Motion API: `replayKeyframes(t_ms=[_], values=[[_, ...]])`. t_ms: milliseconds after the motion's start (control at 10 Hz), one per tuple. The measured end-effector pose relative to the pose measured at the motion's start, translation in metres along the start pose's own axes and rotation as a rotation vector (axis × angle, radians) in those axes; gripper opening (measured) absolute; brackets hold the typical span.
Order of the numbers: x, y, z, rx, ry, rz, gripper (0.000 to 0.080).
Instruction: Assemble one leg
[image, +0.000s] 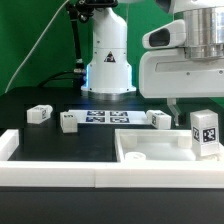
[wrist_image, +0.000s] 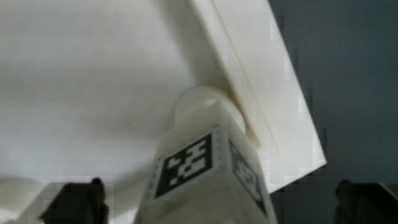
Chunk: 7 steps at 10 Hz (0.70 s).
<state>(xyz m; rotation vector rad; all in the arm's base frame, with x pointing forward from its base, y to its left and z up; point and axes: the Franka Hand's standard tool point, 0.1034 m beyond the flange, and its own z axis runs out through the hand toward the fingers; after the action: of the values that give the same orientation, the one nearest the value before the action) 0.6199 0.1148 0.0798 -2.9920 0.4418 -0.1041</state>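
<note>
Your hand (wrist_image: 217, 203) is released right now. In the wrist view its two dark fingertips (wrist_image: 71, 201) are spread wide, one on each side of the small white stubby plastic leg (image: 205, 133) with the black-and-white square tag. A clear gap shows on both sides, so neither fingertip touches the leg.

The leg stands upright on the large flat white square panel (image: 165, 150) with the raised rim, at the panel's corner toward the exterior view's right. From the wrist you look down along its tagged face. Its rounded far end sits against the inside of the panel's rim, but you cannot tell whether it is seated in anything there.

The panel lies on the black surface (image: 70, 145). Beyond the panel, three more small white tagged blocks (image: 68, 122) rest on that surface. One is just behind the panel's far edge, and two are farther off toward the exterior view's left. The thin white marker board (image: 110, 117) lies behind the panel, between those blocks.
</note>
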Motion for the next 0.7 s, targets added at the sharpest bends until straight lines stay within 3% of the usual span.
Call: replayKeyframes(t_ms=[500, 600, 700], values=[[0.0024, 0.0075, 0.0002, -0.019, -0.003, -0.450, 0.0649], [0.0023, 0.0074, 0.0002, -0.019, -0.003, -0.422, 0.0649], [0.0024, 0.0075, 0.0002, -0.019, -0.003, -0.422, 0.0512]])
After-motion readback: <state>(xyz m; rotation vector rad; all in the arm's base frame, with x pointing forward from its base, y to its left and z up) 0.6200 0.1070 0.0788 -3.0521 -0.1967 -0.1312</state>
